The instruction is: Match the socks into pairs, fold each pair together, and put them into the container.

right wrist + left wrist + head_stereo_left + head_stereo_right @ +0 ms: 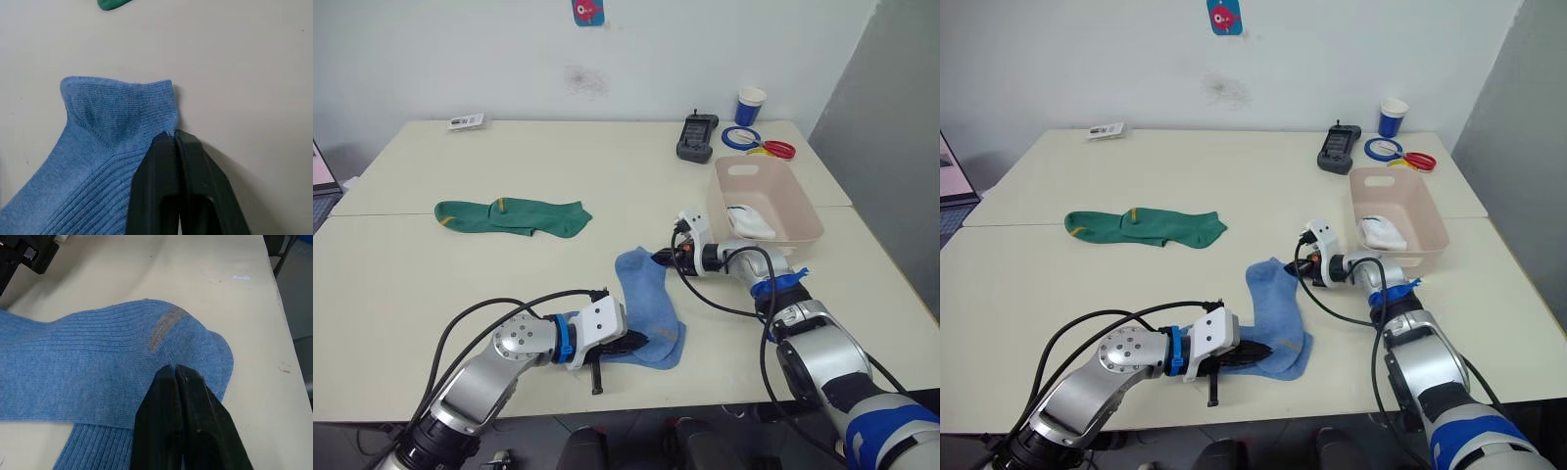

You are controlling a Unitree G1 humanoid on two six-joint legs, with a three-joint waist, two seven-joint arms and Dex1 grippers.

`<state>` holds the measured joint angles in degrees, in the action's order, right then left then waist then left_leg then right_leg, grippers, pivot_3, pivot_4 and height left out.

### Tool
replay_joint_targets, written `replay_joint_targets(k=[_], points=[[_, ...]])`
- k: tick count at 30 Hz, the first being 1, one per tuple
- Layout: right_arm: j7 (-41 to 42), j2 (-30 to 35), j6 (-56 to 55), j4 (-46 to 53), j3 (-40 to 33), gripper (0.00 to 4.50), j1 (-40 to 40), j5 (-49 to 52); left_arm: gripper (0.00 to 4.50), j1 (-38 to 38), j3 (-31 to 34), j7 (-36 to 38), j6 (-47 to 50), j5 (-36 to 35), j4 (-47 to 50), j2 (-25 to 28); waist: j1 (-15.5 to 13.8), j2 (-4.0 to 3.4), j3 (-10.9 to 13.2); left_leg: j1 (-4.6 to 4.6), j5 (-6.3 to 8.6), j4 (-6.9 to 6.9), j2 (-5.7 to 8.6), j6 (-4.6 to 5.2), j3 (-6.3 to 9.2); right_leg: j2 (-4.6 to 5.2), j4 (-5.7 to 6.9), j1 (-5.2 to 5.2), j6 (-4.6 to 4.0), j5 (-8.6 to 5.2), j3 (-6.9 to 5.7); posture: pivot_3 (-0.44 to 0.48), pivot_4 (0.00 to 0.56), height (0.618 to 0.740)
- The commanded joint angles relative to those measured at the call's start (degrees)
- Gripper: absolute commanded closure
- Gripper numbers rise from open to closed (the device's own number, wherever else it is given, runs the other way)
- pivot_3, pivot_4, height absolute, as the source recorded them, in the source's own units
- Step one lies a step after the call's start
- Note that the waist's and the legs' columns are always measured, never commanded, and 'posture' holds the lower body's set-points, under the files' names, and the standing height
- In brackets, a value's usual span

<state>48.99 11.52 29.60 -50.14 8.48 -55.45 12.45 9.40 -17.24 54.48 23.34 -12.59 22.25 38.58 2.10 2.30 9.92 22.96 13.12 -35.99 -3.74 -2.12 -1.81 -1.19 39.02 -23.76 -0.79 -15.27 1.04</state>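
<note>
1. We see a cream table [509, 294] made of two joined tops, standing against a white wall; it carries everything listed below.
2. Our left arm reaches in from the near edge, and the left gripper [636, 341] lies on the toe end of the light blue socks [646, 304]. In the left wrist view its black fingers [188, 416] are pressed together, pinching the blue knit just beside a grey toe stripe.
3. Our right arm bends in from the right, and the right gripper [663, 260] meets the far end of the upper blue sock. In the right wrist view the fingers [168, 171] are closed on the edge of the cuff.
4. The pale pink container [803, 211] stands on the right side of the table, just beyond the right arm. A folded white sock bundle [751, 221] lies inside it.
5. The light blue socks lie crossed at one end, the upper one stretched between the two grippers near the front edge.
6. The dark green socks [514, 215] lie flat, left of centre, well apart from the blue ones.
7. At the far right we note a black handset [696, 136], tape rings [759, 143] and a blue-and-white cup [750, 106].
8. A small card [466, 121] lies at the far left edge.
</note>
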Motion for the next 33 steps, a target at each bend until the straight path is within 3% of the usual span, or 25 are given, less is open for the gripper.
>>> replay_joint_targets(k=[1,6,12,17,24,28,33], points=[[0.8,0.3,0.5,2.3,-1.7,4.46,0.1,0.1,4.5,0.9,1.3,0.1,-0.2,-0.9,1.1,-0.4,-0.1,0.0,0.0,0.0,0.0,0.0,0.0,0.0,0.0,0.0,0.0,0.0,0.0,0.0,0.0,0.0,0.15,0.74],[0.8,1.2,2.8,6.2,-2.7,4.46,1.0,0.9,4.5,1.3,4.7,1.4,0.5,-3.5,2.1,1.3,-0.1,-0.01,0.0,0.02,0.0,0.0,0.0,0.0,0.01,0.0,0.0,0.0,0.0,0.0,0.0,0.0,0.15,0.74],[-0.2,2.3,11.5,18.4,-4.1,4.46,4.8,3.1,4.5,-0.7,10.9,5.6,-0.8,-7.0,2.9,6.9,-0.1,-0.05,0.0,0.03,0.0,0.0,-0.01,0.0,0.03,0.0,0.0,-0.03,0.0,0.0,-0.02,0.0,0.15,0.74],[-5.1,3.3,24.7,34.8,-7.1,4.46,9.6,7.4,4.5,-0.7,14.5,10.4,-5.2,-7.1,0.7,11.5,-0.3,-0.1,0.1,0.06,0.0,0.01,-0.01,0.0,0.03,0.02,0.0,-0.06,-0.01,-0.01,-0.04,0.0,0.15,0.74],[-14.1,4.4,40.3,55.0,-12.2,4.46,17.3,11.8,4.5,1.7,14.4,15.6,-16.1,-2.7,-8.3,15.4,-0.4,-0.11,0.1,0.08,0.0,0.02,0.03,0.0,0.0,0.11,-0.04,-0.07,-0.01,-0.02,-0.07,0.0,0.15,0.74],[-21.9,1.1,48.9,66.5,-17.1,4.46,22.7,12.7,4.5,3.7,14.2,17.7,-20.7,-1.3,-12.9,16.0,-0.4,-0.11,0.1,0.2,0.0,0.05,0.03,0.0,-0.01,0.11,-0.02,-0.23,-0.02,-0.03,-0.06,0.0,0.15,0.74],[-32.0,-10.2,56.6,77.6,-21.7,4.46,26.7,11.4,4.5,5.2,13.2,18.7,-22.9,-1.3,-15.8,14.9,0.0,-0.11,0.1,0.31,0.0,0.03,-0.03,-0.01,0.02,0.05,0.04,-0.36,-0.01,-0.02,-0.07,0.0,0.15,0.74]])
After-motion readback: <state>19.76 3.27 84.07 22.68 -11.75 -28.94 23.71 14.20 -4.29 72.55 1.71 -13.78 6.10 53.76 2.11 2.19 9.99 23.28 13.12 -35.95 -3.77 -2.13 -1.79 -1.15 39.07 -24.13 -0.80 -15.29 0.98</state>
